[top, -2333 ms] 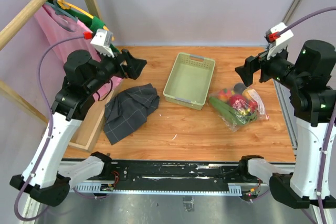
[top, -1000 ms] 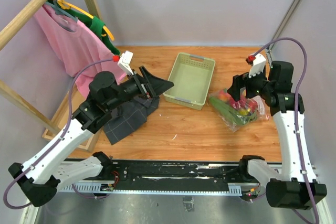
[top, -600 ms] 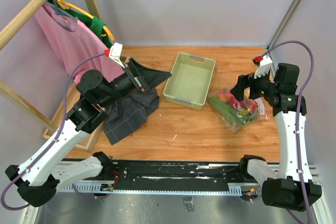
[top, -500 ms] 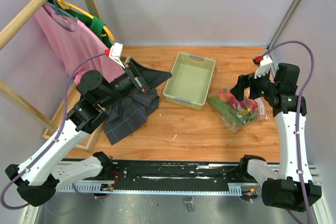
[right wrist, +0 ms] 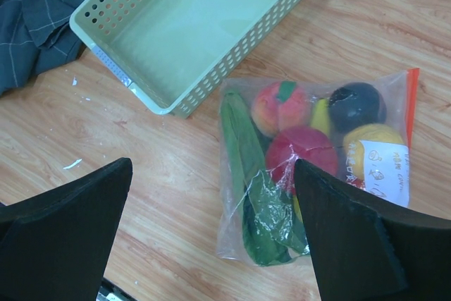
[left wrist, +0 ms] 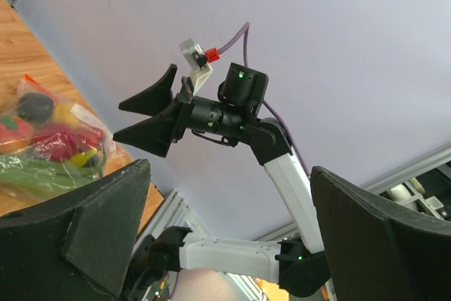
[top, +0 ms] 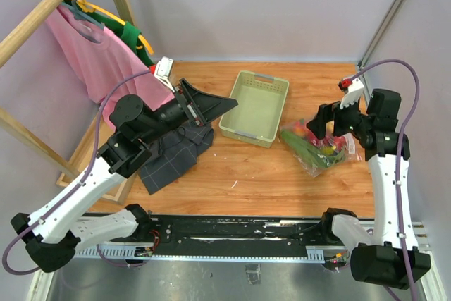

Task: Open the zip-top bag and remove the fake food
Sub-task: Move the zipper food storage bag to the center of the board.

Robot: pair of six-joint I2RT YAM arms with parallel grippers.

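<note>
Two pincers, both spread wide and holding nothing: the right gripper [right wrist: 211, 166] hangs above the zip-top bag [right wrist: 310, 167], and the left gripper [top: 210, 96] is raised over the dark checked cloth [top: 173, 153], its upper finger reaching over the middle of the left side of the pale green tray [top: 232, 128]. The bag lies flat on the wooden table [top: 282, 174], just right of the tray's near corner. From above, the right gripper covers the bag's far end, so only the near part shows. The right wrist view shows the fake food [right wrist: 303, 153] packed inside: a red round piece, a peach-coloured one with a green leaf, a dark round one and a long green piece. A white label hides much of a yellow piece, and another yellow piece barely peeks between the others. The orange-red zip strip [right wrist: 411, 103] runs along the bag's right edge; whether it is sealed cannot be told. In the left wrist view the bag is cut off at the frame's left edge.
</note>
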